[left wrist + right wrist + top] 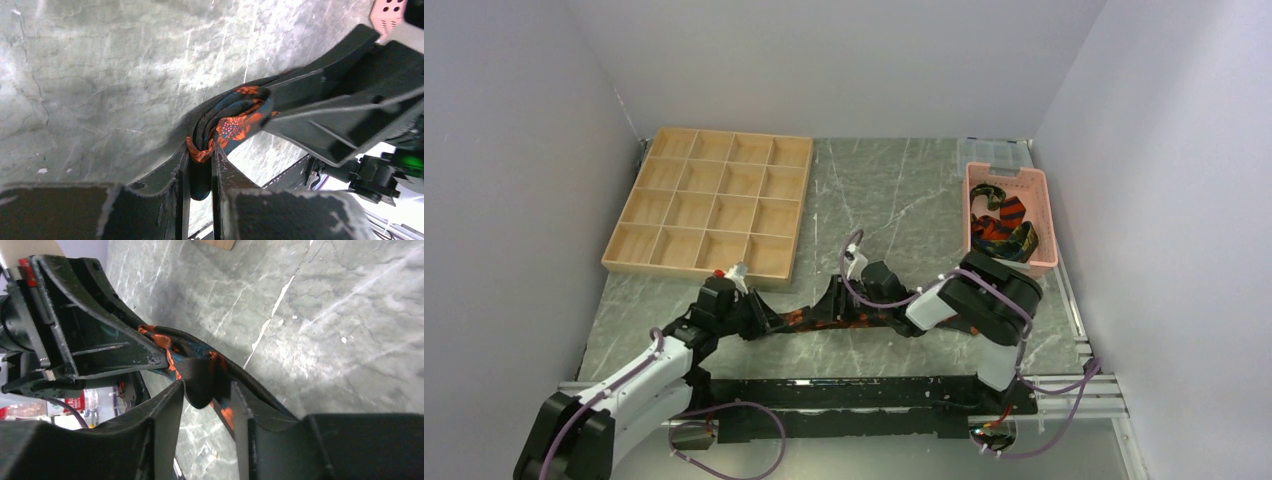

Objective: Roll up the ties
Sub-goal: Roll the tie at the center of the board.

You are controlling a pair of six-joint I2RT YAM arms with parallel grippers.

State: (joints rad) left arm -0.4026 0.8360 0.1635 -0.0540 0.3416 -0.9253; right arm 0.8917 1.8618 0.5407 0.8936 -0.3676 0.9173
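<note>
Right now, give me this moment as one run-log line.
black-orange tie: looped layers | left gripper: shut on it | right gripper: opening around it | other ties: in pink basket

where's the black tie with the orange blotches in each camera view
Top external: the black tie is low centre, stretched between the left hand and the right hand.
Left wrist: centre, folded, pinched by the left hand at the bottom.
Right wrist: left of centre, looped between the right hand's fingers.
Shared landmark: the grey veined table under it.
</note>
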